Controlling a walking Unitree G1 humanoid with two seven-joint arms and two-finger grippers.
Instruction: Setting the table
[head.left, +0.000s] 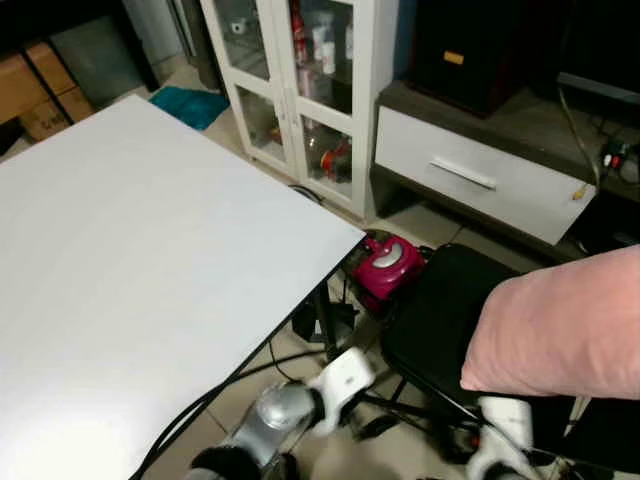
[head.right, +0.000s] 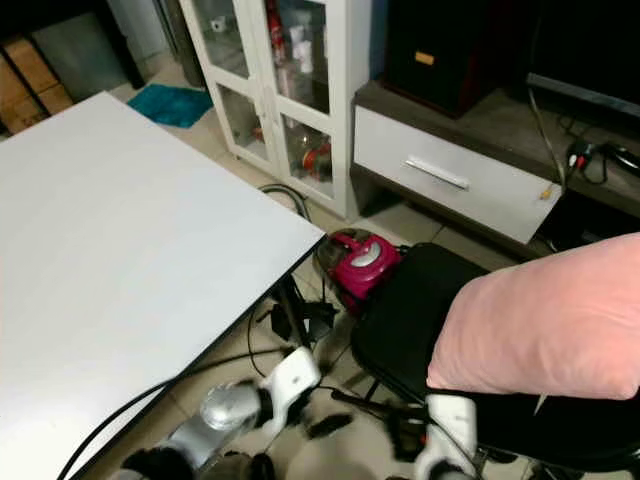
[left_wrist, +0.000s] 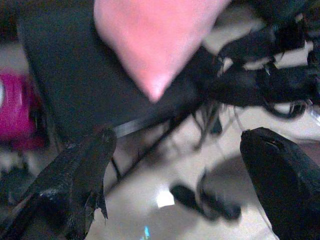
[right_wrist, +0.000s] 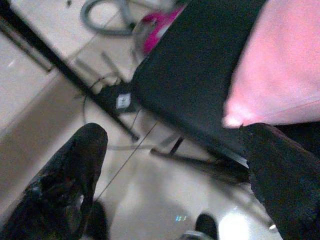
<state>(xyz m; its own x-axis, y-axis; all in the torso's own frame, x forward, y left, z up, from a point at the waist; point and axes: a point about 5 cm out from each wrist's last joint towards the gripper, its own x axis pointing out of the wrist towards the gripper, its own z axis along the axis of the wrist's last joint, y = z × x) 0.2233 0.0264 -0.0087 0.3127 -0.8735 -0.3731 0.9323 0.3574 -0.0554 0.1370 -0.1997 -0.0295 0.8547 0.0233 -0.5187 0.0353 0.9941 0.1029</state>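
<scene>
Both the left gripper (left_wrist: 170, 180) and right gripper (right_wrist: 175, 175) hang released near the bare, stiff white table (head.left: 130, 270), with no tableware yet to grasp.

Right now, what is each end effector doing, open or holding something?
Left end effector: open, holding nothing, above the floor.
Right end effector: open, holding nothing, near the black chair.

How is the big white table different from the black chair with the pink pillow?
The flat white table is pale and bare on top; the black chair is dark and carries a soft pink pillow. The table is much wider and stands higher than the chair's seat. Both have thin dark legs and stand on the same tiled floor.
</scene>
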